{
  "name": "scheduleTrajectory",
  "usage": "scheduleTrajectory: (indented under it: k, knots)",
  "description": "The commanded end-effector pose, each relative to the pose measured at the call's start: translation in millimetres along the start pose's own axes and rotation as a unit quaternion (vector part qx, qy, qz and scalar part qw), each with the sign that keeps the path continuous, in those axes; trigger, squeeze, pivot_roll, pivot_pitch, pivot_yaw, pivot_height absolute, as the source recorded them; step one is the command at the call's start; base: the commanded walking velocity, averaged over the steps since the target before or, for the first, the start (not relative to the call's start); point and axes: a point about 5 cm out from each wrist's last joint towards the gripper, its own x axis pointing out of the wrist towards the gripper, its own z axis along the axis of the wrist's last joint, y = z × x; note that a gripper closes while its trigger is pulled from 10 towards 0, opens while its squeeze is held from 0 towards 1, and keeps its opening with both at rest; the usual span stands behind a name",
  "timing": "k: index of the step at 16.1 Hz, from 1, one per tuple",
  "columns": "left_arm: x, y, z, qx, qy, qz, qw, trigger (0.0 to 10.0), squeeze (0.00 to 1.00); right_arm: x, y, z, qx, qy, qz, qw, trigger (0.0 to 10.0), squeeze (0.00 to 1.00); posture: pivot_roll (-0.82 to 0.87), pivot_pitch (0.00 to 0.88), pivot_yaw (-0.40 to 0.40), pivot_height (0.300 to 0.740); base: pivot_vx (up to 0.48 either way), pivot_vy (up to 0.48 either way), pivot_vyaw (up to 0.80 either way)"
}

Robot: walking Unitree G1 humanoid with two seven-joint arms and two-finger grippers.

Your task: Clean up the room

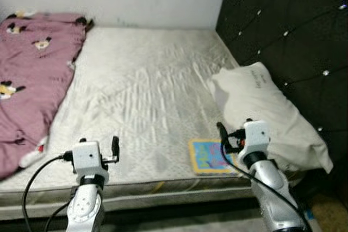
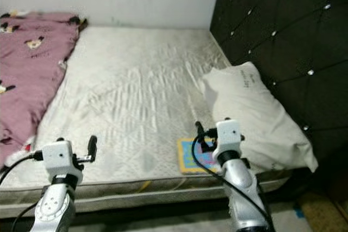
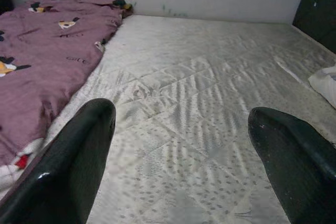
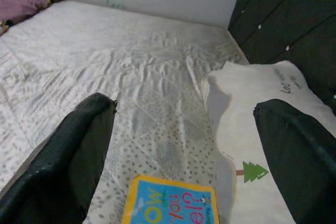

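Right gripper (image 4: 184,166) hovers over book (image 1: 209,156) at bed (image 1: 141,91) edge; fingers apart on both, left gripper (image 3: 178,156) too. Risk: book lies flat beside pillow (image 1: 272,112), so fingers may snag it or push book off.

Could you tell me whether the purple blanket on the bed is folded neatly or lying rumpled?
Rumpled: the purple blanket lies bunched and creased along the mattress's left side.

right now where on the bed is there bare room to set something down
The broad middle of the mattress is bare, from the pink blanket on the robot's left across to the pillow by the headboard, and back to the wall. The near right corner is crowded: a picture book lies beside the pillow.
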Motion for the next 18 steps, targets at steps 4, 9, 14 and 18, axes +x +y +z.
scheduleTrajectory:
  k: [4,9,14,18]
  knots:
    - [1.3,5.1,0.2,0.006,0.0,0.007,1.0,10.0,0.0,4.1,4.7,5.8,0.002,-0.012,0.009,1.0,10.0,0.0,0.04,0.031,-0.078,0.74,0.0,0.48,0.0]
    - [2.4,5.0,0.0,0.005,0.0,0.009,1.0,10.0,0.0,5.6,5.1,5.3,0.002,-0.012,0.012,1.0,10.0,0.0,0.04,0.024,-0.079,0.74,0.0,0.48,0.0]
    - [4.8,4.7,-0.2,0.008,0.001,0.008,1.0,10.0,0.0,7.9,5.6,5.7,0.001,-0.012,0.012,1.0,10.0,0.0,0.04,0.024,-0.076,0.74,0.0,0.48,0.0]
    - [6.0,5.1,0.0,0.008,0.002,0.008,1.0,10.0,0.0,9.2,6.1,6.2,0.001,-0.013,0.012,1.0,10.0,0.0,0.04,0.027,-0.076,0.74,0.0,0.48,0.0]
